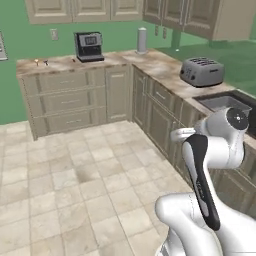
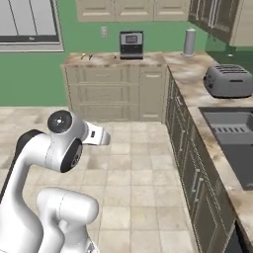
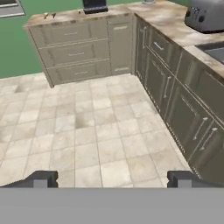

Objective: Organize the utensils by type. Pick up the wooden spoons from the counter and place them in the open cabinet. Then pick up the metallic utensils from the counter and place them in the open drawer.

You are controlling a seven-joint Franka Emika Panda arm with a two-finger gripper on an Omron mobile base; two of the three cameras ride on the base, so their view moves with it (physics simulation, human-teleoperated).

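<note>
A few small utensils (image 1: pixel 40 62) lie at the far left end of the marbled counter (image 1: pixel 65 65), across the room. They also show as tiny specks in the right base view (image 2: pixel 87 57) and in the hand view (image 3: pixel 49 15). One looks tan and one dark, but they are too small to tell wooden spoons from metallic utensils. My gripper (image 3: pixel 112 180) is open, its two dark fingertips (image 3: pixel 41 179) wide apart above the tiled floor with nothing between them, far from the counter. The open cabinet and the open drawer are out of view.
A black coffee machine (image 1: pixel 89 46) stands on the same counter, right of the utensils. A grey cylinder (image 1: pixel 142 40) sits in the corner. A toaster (image 1: pixel 201 71) and a sink (image 1: pixel 225 102) are on the right-hand counter run. Tiled floor (image 1: pixel 75 170) lies between.
</note>
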